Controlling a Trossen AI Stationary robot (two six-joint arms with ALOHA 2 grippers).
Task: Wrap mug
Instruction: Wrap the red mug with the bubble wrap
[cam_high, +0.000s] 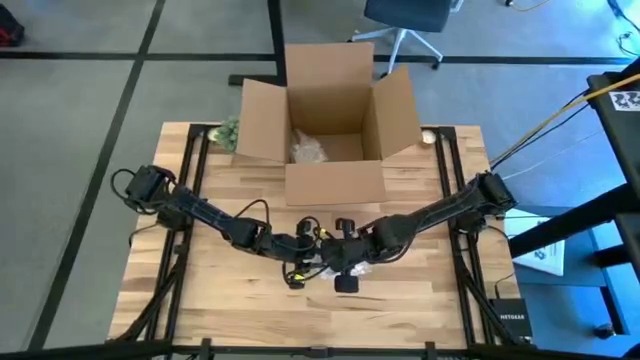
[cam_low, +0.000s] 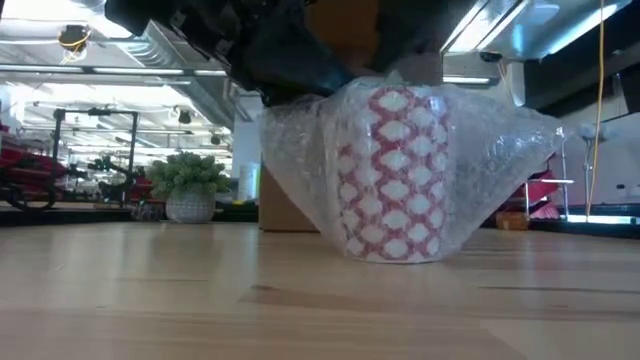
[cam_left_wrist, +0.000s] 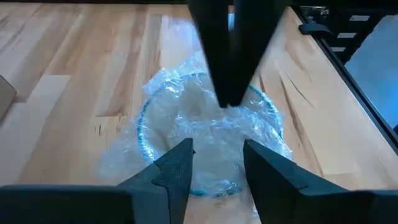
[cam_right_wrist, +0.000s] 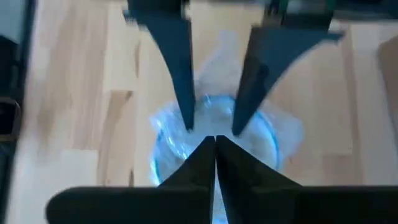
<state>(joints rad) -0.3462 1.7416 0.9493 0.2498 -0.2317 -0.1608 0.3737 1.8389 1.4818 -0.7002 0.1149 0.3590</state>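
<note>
High view: both arms are meeting at the middle of the worktop (cam_high: 200, 300), the left pincer (cam_high: 305, 248) and right pincer (cam_high: 345, 255) hovering over the one mug (cam_high: 345, 270), with one open cardboard box (cam_high: 328, 125) sitting behind them.

Low view: the red-and-white patterned mug (cam_low: 393, 175) is standing upright on the worktop, one sheet of bubble wrap (cam_low: 500, 160) draping loosely around it and flaring out at the sides. One potted plant (cam_low: 189, 185) is sitting far behind.

Left wrist view: the left pincer (cam_left_wrist: 217, 163) is standing partly open above the wrap-filled mouth of the mug (cam_left_wrist: 208, 134), holding nothing.

Right wrist view: the right pincer (cam_right_wrist: 215, 143) is pressing its fingers together, pushing wrap into the mug (cam_right_wrist: 214, 140) — whether any film is pinched cannot be told.

Risks, as a judgement: the loose wrap is likely springing back out once released, and a downward push off centre could be tipping the mug — two pincers crowding one rim could also be colliding.
</note>
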